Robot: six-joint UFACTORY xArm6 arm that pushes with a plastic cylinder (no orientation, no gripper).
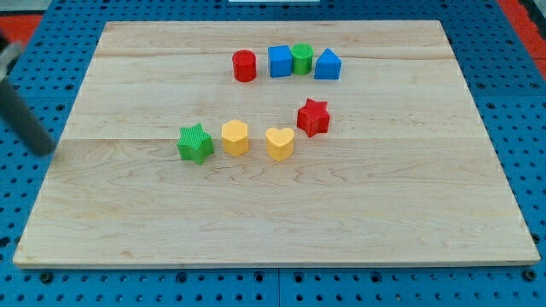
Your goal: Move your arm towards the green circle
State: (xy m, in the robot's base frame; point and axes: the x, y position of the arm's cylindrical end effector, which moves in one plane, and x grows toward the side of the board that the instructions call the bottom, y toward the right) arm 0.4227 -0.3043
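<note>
The green circle [302,58] stands near the view's top, wedged between a blue cube [280,61] on its left and a blue triangular block [328,65] on its right. A red cylinder [245,66] stands left of the blue cube. My dark rod comes in blurred from the view's upper left, and my tip [43,150] is at the board's left edge, far to the left of and below the green circle. The closest block to my tip is a green star [195,142].
A yellow hexagon [235,136], a yellow heart [279,143] and a red star [313,117] lie in a row at mid-board, right of the green star. The wooden board [273,222] rests on a blue pegboard table [529,128].
</note>
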